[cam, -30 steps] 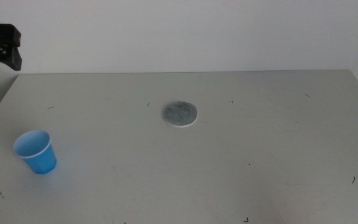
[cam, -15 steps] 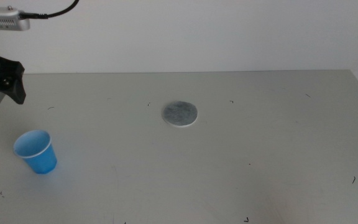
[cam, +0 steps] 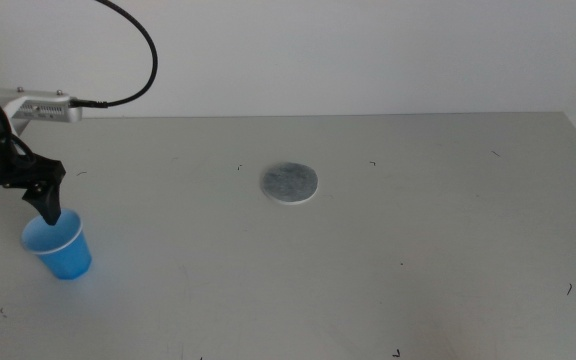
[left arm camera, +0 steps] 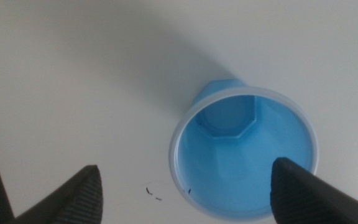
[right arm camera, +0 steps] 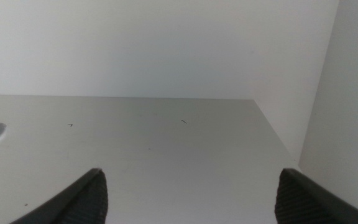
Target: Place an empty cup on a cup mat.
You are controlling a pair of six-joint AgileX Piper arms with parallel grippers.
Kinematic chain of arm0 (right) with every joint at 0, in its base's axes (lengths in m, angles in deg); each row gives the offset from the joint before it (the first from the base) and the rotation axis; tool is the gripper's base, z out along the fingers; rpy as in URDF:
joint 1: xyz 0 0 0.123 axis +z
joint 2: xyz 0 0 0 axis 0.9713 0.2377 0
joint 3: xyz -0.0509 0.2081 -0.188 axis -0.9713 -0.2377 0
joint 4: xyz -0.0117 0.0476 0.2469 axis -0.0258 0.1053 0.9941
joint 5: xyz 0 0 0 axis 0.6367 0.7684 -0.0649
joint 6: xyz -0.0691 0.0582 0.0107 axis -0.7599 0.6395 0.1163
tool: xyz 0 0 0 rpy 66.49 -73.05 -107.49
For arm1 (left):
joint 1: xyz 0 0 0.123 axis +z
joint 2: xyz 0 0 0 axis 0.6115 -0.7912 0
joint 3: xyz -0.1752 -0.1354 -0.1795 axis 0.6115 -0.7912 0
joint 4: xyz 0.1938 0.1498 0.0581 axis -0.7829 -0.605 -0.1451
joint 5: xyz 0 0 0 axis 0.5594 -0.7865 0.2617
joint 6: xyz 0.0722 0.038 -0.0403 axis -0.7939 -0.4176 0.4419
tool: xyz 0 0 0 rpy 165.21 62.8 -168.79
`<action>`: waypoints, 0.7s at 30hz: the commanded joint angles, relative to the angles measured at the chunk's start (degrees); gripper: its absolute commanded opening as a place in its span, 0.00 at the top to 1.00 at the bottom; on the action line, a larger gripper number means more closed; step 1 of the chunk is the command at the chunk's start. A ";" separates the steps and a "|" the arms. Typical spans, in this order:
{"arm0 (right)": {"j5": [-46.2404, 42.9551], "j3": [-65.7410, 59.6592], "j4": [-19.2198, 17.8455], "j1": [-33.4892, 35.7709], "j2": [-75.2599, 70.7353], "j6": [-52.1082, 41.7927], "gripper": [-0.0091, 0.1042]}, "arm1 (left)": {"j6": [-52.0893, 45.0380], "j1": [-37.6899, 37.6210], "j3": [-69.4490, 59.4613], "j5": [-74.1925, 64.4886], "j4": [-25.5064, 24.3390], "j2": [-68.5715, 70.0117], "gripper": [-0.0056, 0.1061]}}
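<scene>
1. Hovering over the blue cup (left arm camera: 244, 155) at the table's near left, your left gripper (cam: 13, 205) has jaws apart, one over the mouth, one outside.
2. Misjudge it and you'll tip that light cup.
3. The cup mat (cam: 289, 183) sits well apart, mid-table.
4. Right gripper (right arm camera: 188, 193) waits off-table, jaws apart.

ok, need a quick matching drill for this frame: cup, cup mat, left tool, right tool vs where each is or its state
Column 1:
1. cup
2. cup mat
3. left tool
4. right tool

Column 2:
A. mid-table, bare
B. open, just above the cup's rim
C. near the table's left edge, upright, empty
D. open, away from the cup, facing the table's far corner

Pairs: 1-C, 2-A, 3-B, 4-D
</scene>
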 commanded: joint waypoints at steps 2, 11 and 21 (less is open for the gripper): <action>-4.28 0.48 -0.79 0.03 -1.49 -0.29 0.09 | -0.23 0.14 0.35 1.41 -0.15 0.48 0.13; -4.28 0.48 -0.79 0.03 -1.49 -0.29 0.09 | -0.38 0.14 -1.27 3.67 -0.93 -4.17 0.25; -4.28 0.48 -0.79 0.03 -1.49 -0.29 0.09 | 0.34 0.07 -1.21 2.74 -1.10 -4.53 0.85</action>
